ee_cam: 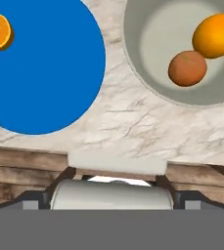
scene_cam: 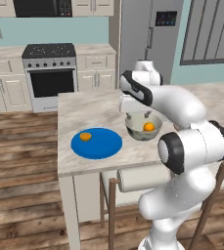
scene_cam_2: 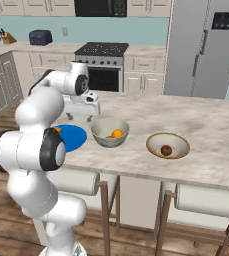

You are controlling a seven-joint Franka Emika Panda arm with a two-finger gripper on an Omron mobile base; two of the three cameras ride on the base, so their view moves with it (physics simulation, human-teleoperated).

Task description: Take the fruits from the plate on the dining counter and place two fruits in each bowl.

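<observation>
My arm (scene_cam: 182, 146) is folded forward, elbow high, wrist bent down; my gripper (scene_cam_2: 89, 116) hangs low, and the jaws stand open.

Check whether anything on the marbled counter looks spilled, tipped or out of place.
Nothing stands out. The grey-green bowl and tan-rimmed bowl sit upright with fruit inside, and the flat blue plate lies level on the counter.

The plate (scene_cam: 97, 144), deep bowl (scene_cam: 143, 128) and shallow bowl (scene_cam_2: 168, 146) sit in a row on the counter (scene_cam: 91, 110). One fruit (scene_cam: 85, 136) lies on the plate, two in the deep bowl, one in the shallow bowl.
</observation>
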